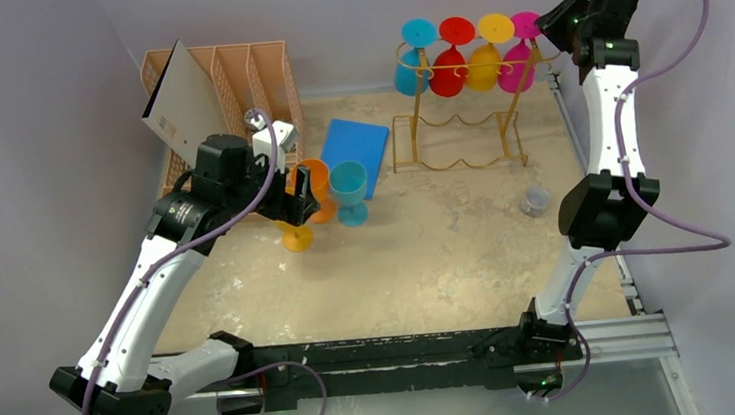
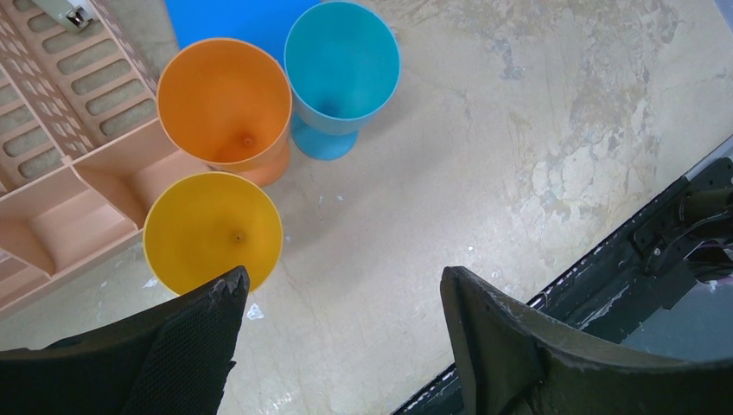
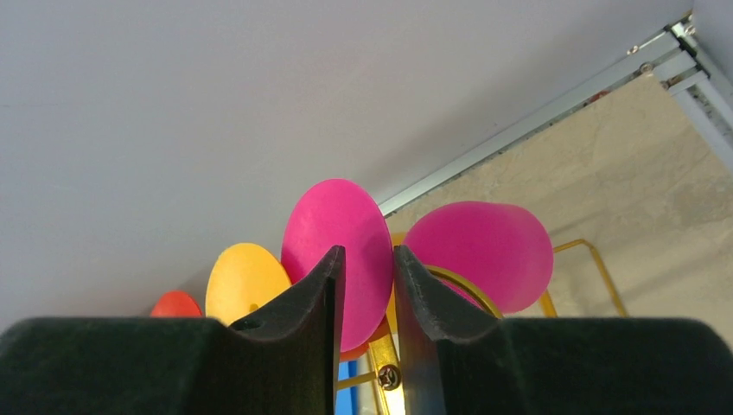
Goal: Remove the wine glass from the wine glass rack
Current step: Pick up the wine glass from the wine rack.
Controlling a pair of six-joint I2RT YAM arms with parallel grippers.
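Note:
The gold wire wine glass rack [image 1: 457, 124] stands at the back of the table. Several plastic glasses hang on it upside down: blue, red, yellow, and a pink wine glass [image 1: 515, 66] at the right end. My right gripper [image 1: 553, 19] is up at that pink glass's round base [image 3: 346, 233]. Its jaws [image 3: 367, 251] stand a narrow gap apart with the pink base showing between and beyond the tips. I cannot tell whether they touch it. A gold rail [image 3: 449, 281] runs just behind. My left gripper [image 2: 341, 277] hangs open and empty beside a yellow glass [image 2: 212, 229].
An orange glass [image 1: 317, 187], a teal glass [image 1: 349, 191] and the yellow one [image 1: 296, 236] stand upright at left centre. Behind them are a peach slotted organizer [image 1: 232, 79] holding a cardboard sheet [image 1: 179, 104], and a blue pad [image 1: 353, 148]. A small grey cup [image 1: 536, 200] sits at the right.

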